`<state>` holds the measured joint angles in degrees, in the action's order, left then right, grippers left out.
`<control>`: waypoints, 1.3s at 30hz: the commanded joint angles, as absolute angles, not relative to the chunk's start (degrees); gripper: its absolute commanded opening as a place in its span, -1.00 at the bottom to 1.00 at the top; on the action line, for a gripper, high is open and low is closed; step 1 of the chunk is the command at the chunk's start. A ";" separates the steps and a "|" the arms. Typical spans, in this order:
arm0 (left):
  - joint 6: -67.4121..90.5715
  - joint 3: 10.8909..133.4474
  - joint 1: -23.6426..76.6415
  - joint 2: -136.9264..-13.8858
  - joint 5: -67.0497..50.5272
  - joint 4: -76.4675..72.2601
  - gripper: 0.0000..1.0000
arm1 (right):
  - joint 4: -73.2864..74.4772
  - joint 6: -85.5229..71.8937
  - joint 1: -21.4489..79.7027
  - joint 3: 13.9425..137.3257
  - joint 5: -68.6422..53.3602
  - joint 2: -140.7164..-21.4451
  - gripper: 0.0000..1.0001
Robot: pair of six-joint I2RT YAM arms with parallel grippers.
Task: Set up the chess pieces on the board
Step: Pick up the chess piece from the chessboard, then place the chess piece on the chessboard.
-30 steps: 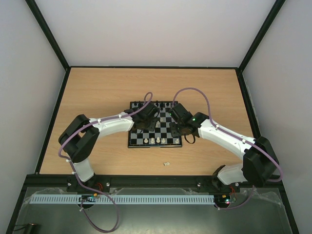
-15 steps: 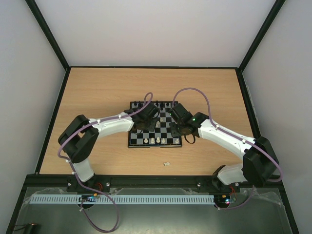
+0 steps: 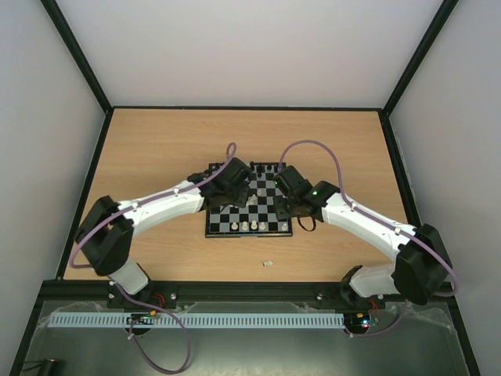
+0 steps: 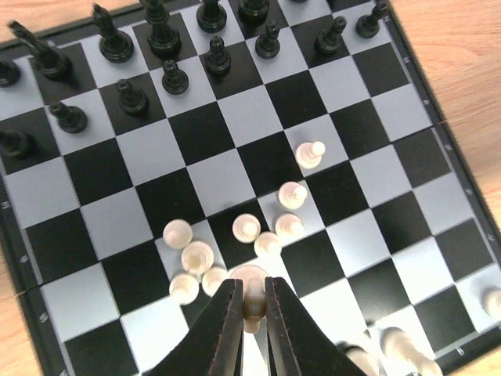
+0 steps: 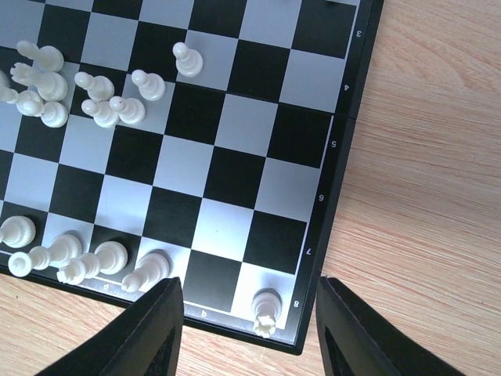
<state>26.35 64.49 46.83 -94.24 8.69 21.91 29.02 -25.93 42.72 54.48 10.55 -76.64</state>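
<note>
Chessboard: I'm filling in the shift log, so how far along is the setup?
Done: the black pieces look lined up in two rows at the far edge, and a few white ones stand along the near edge. In hand: the left pincer is shut on one white piece; the right pincer hangs open and empty. Left: a cluster of white pawns on the middle squares needs placing.

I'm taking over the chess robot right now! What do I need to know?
Left pincer: shut on a white piece at the white heap mid-board.
Right pincer: open, empty, over the board's near right corner.
Done: black pieces in two rows at the far edge; some white pieces on the near row.
To do: sort the heap into rows.
</note>
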 commanded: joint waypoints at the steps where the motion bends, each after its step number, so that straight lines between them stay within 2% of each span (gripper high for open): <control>1: 28.72 64.02 47.24 -86.66 9.88 28.73 -0.82 | 33.45 -25.59 42.46 55.26 11.16 -74.77 -0.02; 8: 32.78 57.15 47.45 -77.70 9.48 32.43 -0.81 | 34.01 -25.70 42.46 55.62 11.71 -73.75 0.49; 9: 33.24 56.18 47.58 -76.71 9.45 32.54 -0.81 | 34.09 -25.75 42.47 55.53 11.63 -73.68 0.60; 11: 34.10 54.28 47.71 -74.73 9.41 32.31 -0.81 | 34.08 -25.90 42.47 55.40 11.60 -73.50 1.00; 39: 39.21 45.09 52.60 -79.02 8.57 23.73 -0.77 | 33.90 -26.02 42.46 54.19 11.88 -73.41 0.97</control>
